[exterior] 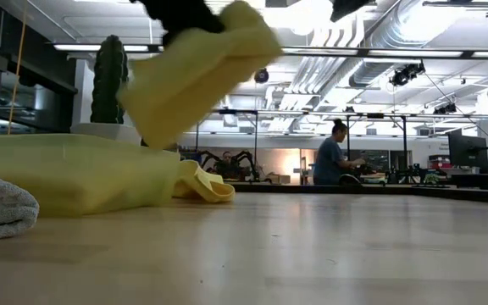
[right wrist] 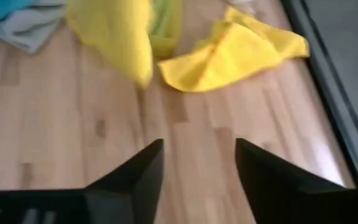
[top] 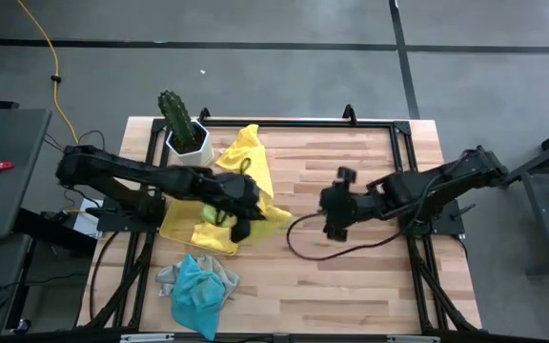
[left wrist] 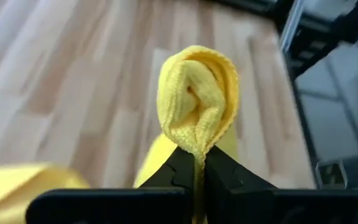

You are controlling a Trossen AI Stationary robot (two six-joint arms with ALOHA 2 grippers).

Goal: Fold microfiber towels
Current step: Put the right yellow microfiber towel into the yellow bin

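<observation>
My left gripper (top: pixel 239 211) is shut on a bright yellow microfiber towel (exterior: pixel 197 72), lifted over the table's left half. The towel's bunched fold (left wrist: pixel 197 93) bulges out past the fingertips. A second yellow towel (top: pixel 248 157) lies crumpled on the table toward the far edge, also seen in the right wrist view (right wrist: pixel 235 53). A turquoise towel (top: pixel 198 291) rests on a grey one (top: pixel 172 276) near the front left. My right gripper (top: pixel 336 227) hovers open above the table's middle, its fingers (right wrist: pixel 135 174) over bare wood with nothing between them. My left gripper pinches a gathered fold of the yellow towel (left wrist: pixel 196 152) between its two fingers, several layers together. A rounded loop of cloth sticks out beyond the tips. The fingers slant downward from the table's left. The towel hangs slack below them (exterior: pixel 163 119); whether its lower end touches anything, I cannot tell.
A yellow tray (top: pixel 187 233) with lime green cloth in it sits under the left gripper. A cactus in a white pot (top: pixel 184 129) stands at the far left. A black cable (top: pixel 317 250) loops over the wood near the right gripper. Bare wood lies at the front right.
</observation>
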